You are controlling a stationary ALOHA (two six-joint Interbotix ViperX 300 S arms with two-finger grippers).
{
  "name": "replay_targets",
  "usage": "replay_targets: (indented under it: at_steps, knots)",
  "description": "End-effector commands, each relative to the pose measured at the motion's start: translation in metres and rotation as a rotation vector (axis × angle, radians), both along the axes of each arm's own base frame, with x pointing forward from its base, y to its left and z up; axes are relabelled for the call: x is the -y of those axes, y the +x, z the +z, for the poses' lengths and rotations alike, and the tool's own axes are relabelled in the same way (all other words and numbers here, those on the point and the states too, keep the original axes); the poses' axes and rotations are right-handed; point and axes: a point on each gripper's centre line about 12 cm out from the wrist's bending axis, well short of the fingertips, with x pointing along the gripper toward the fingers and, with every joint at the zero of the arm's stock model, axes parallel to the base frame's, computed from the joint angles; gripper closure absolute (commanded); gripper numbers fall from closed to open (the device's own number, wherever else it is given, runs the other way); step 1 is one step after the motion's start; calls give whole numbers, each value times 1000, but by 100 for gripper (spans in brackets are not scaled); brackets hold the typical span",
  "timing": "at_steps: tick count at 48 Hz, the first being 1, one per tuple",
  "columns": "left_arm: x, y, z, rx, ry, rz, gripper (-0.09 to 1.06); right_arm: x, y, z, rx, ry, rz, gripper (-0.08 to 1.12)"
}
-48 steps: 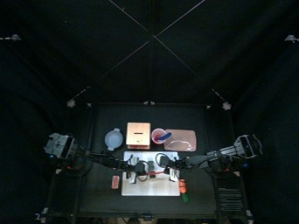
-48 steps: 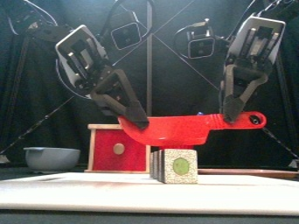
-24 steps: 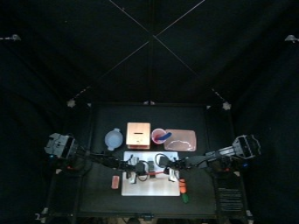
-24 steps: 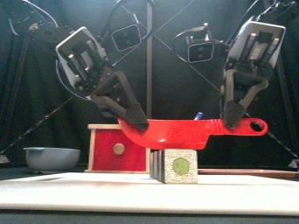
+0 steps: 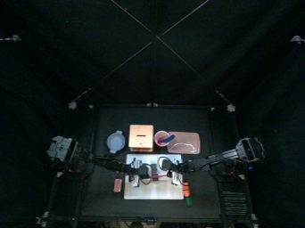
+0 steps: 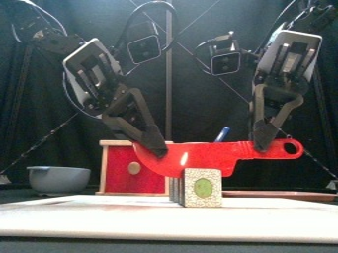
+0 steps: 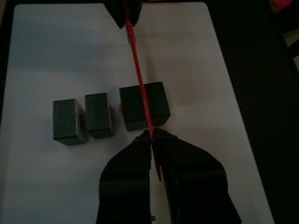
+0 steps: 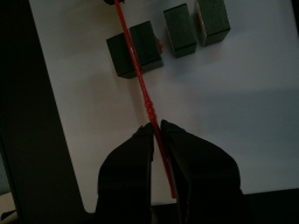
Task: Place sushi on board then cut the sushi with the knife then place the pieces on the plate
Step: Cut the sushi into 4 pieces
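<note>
The toy sushi roll (image 6: 201, 186) is sitting at the lower centre of the front view, on the white cutting board (image 6: 169, 219). In the left wrist view it is lying in three dark parts in a row: a larger block (image 7: 146, 107) and two smaller pieces (image 7: 70, 120) (image 7: 100, 115) standing a little apart from it.

The red knife (image 6: 218, 153) is lying level across the top of the roll, its lower edge touching the block. Whether it is biting in cannot be told. In both wrist views the blade is running as a thin red line over the larger block.

The left hand (image 6: 156, 150) is reaching down from the upper left and gripping the blade end, jaws closed on it. The right hand (image 6: 268, 141) is coming down from the upper right and clamping the handle end just inside its ring.

Behind the board in the top view, the pink tray (image 5: 186, 142) is lying right of centre, with the red cup (image 5: 162, 138), the wooden box (image 5: 142, 136) and the blue-grey bowl (image 5: 116, 140) lining up to its left on the table (image 5: 119, 118).
</note>
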Motion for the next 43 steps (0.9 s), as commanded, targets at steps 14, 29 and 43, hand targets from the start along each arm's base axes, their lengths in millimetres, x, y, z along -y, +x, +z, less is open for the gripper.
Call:
replay_targets:
  at_steps: [14,29,43]
  knots:
    - [11,4,-3,-6,-25,3,54,-3,7,-5,-11,30,-24,55]
    - [20,0,-8,-37,-43,1,54,-16,9,-10,-21,59,-16,55]
    - [17,0,-13,-56,-43,11,54,-16,10,-11,-23,56,-12,55]
